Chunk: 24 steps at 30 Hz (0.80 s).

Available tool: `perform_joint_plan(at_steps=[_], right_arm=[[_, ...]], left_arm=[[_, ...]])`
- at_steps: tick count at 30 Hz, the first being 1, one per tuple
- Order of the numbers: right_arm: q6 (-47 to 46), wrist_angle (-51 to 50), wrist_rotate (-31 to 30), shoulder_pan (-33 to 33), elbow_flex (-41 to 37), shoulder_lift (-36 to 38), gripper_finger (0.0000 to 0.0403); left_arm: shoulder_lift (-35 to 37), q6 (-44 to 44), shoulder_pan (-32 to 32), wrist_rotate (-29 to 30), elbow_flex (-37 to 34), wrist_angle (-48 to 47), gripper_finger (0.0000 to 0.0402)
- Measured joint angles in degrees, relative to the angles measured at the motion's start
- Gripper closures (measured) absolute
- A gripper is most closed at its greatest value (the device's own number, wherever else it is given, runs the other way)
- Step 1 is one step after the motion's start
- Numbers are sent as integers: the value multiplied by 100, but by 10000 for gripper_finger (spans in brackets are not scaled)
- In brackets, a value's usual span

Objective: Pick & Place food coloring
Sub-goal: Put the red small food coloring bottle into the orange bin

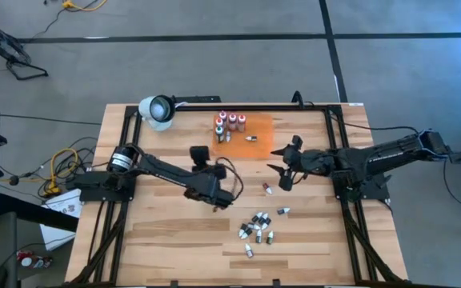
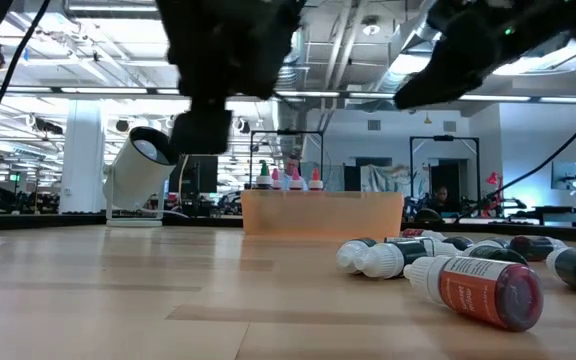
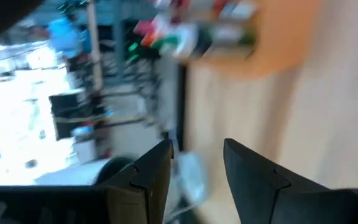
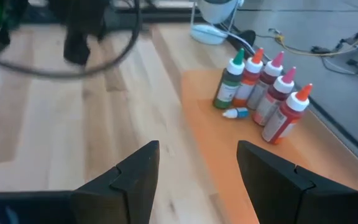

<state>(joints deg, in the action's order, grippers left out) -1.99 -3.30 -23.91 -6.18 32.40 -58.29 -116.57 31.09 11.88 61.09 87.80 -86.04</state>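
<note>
Across a pale wooden tabletop (image 1: pixel 166 232), two dark robot arms face each other with their jaws spread and holding nothing. Left gripper (image 1: pixel 200 152) hangs above the boards near the middle, just short of the flat orange mat (image 1: pixel 256 128) at the far edge; its wrist view shows two dark fingers (image 3: pixel 151 171) parted over bare wood, with the mat and bottles blurred beyond. Right gripper (image 1: pixel 282 164) reaches in from the opposite side, close beside the mat's near corner, its fingers (image 4: pixel 135 168) likewise apart over the wood and the mat's edge.

Five taller food coloring bottles (image 1: pixel 229 124) stand upright in a tight cluster on the mat, green and red bodies with white caps and coloured tips (image 4: pixel 260 87). One tiny dropper (image 4: pixel 235 112) lies on its side on the mat at the foot of that cluster, and another small bottle (image 1: pixel 252 138) lies nearer the mat's middle. A loose heap of small droppers (image 1: pixel 258 226) lies on the bare boards towards the near edge, well apart from the mat, with a red-labelled one (image 2: pixel 488 290) closest to the low camera. One stray dropper (image 1: pixel 267 189) lies between the heap and the right gripper. A white lamp (image 1: pixel 158 110) sits at the far left corner.
</note>
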Motion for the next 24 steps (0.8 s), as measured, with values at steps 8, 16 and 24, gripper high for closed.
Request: perform_joint_plan(at_steps=[8, 16, 24], right_arm=[[171, 112, 420, 342, 304, -515, 194], [-288, 226, 458, 297, 774, -781, 194], [-1224, -408, 464, 168, 776, -1291, 194]], left_arm=[[294, 1308, 97, -1016, -639, 15, 260], [262, 1262, 874, -1262, -1056, 1383, 260], [262, 473, 1316, -1009, -1120, 2170, 260]])
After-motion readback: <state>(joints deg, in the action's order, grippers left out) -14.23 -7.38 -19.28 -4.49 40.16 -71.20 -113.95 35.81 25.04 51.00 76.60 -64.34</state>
